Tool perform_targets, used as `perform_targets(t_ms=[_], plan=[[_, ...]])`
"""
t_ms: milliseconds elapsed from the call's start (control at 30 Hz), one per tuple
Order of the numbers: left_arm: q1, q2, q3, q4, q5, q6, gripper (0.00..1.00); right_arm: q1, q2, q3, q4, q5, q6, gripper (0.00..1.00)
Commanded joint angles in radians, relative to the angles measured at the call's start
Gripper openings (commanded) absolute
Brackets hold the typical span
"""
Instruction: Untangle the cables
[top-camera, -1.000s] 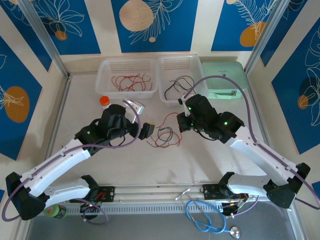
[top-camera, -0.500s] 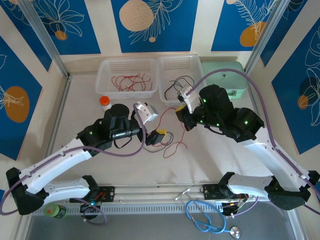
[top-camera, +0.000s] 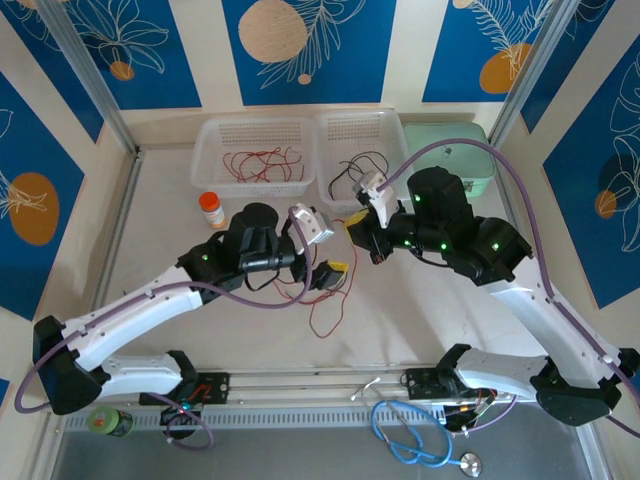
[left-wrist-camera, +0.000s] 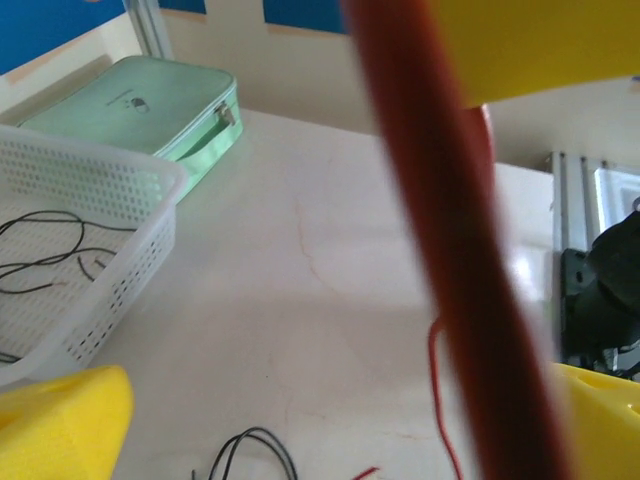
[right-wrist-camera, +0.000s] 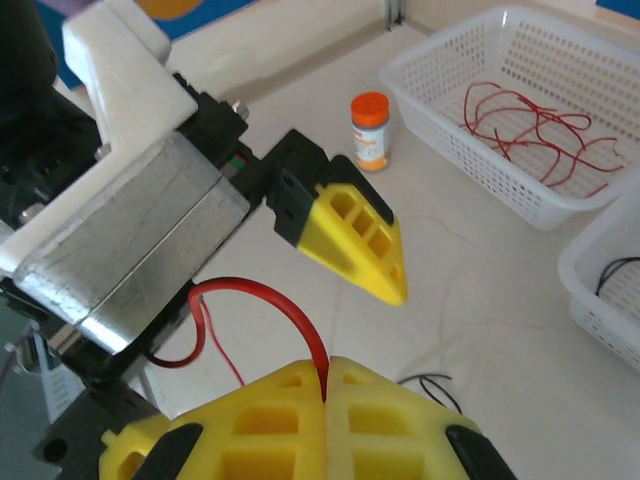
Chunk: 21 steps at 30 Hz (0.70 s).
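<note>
Near the centre of the top view, the two grippers are close together over the table (top-camera: 400, 330). The right gripper (right-wrist-camera: 325, 372) is clenched on a red cable (right-wrist-camera: 240, 282). In its wrist view the yellow fingers press together at the bottom edge, and the cable rises from between them in an arch toward the body of the left gripper (top-camera: 335, 272). That one is released, with its fingers spread wide. In its own wrist view the red cable crosses between them as a thick blurred band and is not squeezed. In the top view, the rest of this cable lies in a loop on the table, lower in the frame. A black cable (left-wrist-camera: 252, 432) lies on the table nearby. In the upper part of the top view, the left basket (top-camera: 250, 132) holds red cables (top-camera: 262, 162) and the right basket (top-camera: 360, 128) holds black cables (top-camera: 358, 165).
</note>
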Motion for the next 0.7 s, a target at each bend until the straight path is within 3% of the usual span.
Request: perform_targets(t_ms=[0, 267, 667], plan=[[-0.017, 0.005, 0.005, 0.094, 0.076, -0.035, 1.00, -0.031, -0.042, -0.035, 0.146, -0.106, 0.088, 0.00], [-0.048, 0.040, -0.014, 0.160, 0.114, -0.080, 1.00, -0.080, -0.052, -0.049, 0.279, -0.180, 0.245, 0.00], [-0.055, 0.153, -0.022, 0.255, 0.044, -0.086, 1.00, -0.124, -0.080, 0.003, 0.292, -0.178, 0.482, 0.00]])
